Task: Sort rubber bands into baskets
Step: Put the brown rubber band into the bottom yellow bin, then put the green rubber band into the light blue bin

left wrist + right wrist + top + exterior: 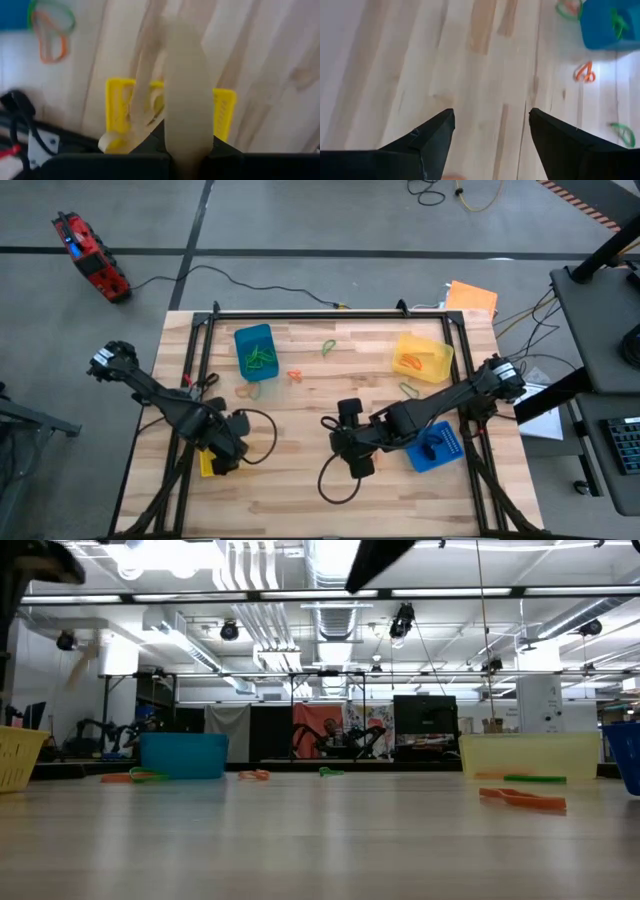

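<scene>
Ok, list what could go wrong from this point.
1. The left hand is shut on a tan rubber band above the near yellow basket; released off-centre, the band could land on the table.
2. The right hand is open and empty over bare wood; a hint of orange at the view's edge may be a band just dropped, outside any basket.
3. The loose bands near the far blue basket are thin and flat, so pinches may slip.

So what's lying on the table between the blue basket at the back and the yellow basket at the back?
In the high view, between the blue basket and the yellow basket lie a green rubber band and an orange rubber band; otherwise bare wood.
</scene>
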### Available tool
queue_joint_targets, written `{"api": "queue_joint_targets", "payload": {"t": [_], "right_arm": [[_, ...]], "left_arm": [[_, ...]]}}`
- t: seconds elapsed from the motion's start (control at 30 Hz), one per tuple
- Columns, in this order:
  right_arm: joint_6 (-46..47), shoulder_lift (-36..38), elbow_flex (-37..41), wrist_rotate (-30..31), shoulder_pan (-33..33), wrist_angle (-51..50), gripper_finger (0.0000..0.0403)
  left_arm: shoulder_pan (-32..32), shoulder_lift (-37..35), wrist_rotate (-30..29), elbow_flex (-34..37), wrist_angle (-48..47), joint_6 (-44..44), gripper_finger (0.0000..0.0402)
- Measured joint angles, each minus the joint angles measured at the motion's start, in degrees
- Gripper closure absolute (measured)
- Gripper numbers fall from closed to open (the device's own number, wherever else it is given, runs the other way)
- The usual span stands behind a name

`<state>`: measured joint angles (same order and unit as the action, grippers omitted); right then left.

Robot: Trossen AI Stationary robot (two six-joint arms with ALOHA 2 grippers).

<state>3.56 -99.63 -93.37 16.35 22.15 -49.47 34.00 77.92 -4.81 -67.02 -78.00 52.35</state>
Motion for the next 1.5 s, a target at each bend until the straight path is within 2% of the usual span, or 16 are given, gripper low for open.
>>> {"api": "queue_joint_targets", "payload": {"t": [0.13,0.27,0.47,0.77,0.9,1.27,1.37,1.5], "right_arm": [[1.8,0.2,2.6,0.1,-0.2,-0.1,0.0153],[2.6,0.5,3.7,0.1,-0.2,0.0,0.0151],[2.4,1.0,4.4,0.2,-0.2,0.6,0.0154],[2.4,1.1,4.6,0.2,-0.2,0.5,0.0154],[2.4,1.1,4.8,0.2,-0.2,0.5,0.0152],[3.0,1.1,6.0,0.2,-0.2,0.5,0.0155],[3.1,1.1,6.1,0.2,-0.2,0.5,0.0153],[3.2,1.1,6.3,0.2,-0.2,1.0,0.0152]], "left_arm": [[0.0,-1.2,1.3,4.1,0.0,5.9,0.0402],[0.0,-2.6,4.6,8.0,-0.2,15.5,0.0401],[0.1,-3.5,5.4,13.1,1.9,23.7,0.0401],[0.0,-1.5,4.1,14.1,3.5,26.4,0.0397],[0.1,-1.3,4.0,13.4,5.3,25.0,0.0368],[0.1,-1.3,5.8,13.2,1.8,25.0,0.0237],[0.1,-1.3,5.6,13.2,1.5,25.1,0.0217],[0.1,-1.4,3.5,13.2,2.0,24.2,0.0211]]}}
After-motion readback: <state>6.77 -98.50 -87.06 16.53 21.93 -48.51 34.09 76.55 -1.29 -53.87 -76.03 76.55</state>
